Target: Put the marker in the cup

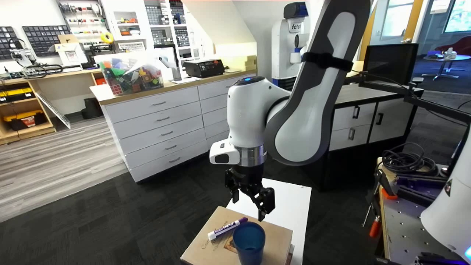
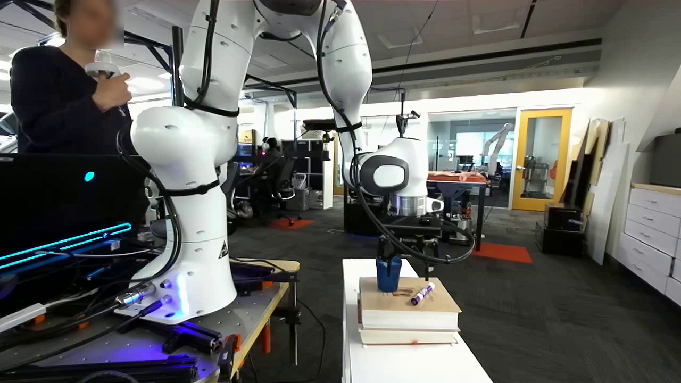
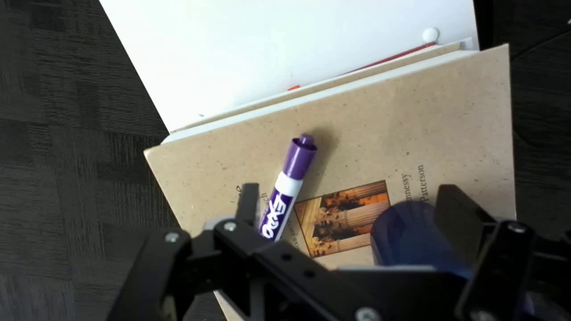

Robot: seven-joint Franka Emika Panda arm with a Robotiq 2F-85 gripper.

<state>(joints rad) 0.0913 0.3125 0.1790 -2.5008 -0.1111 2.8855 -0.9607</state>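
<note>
In an exterior view, the gripper hangs, jaws apart, above the marker and the cup, upright presumably to receive it. In an exterior view, books beneath, bearing both, likely ease reach. In the wrist view, the marker lies nearer one jaw.

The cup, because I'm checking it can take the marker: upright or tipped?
Upright: in an exterior view, the cup stands open end up on the top book.

The tool, spread wide, hangs over a book bearing a purple Expo marker and the blue cup, both partly hidden.
</note>
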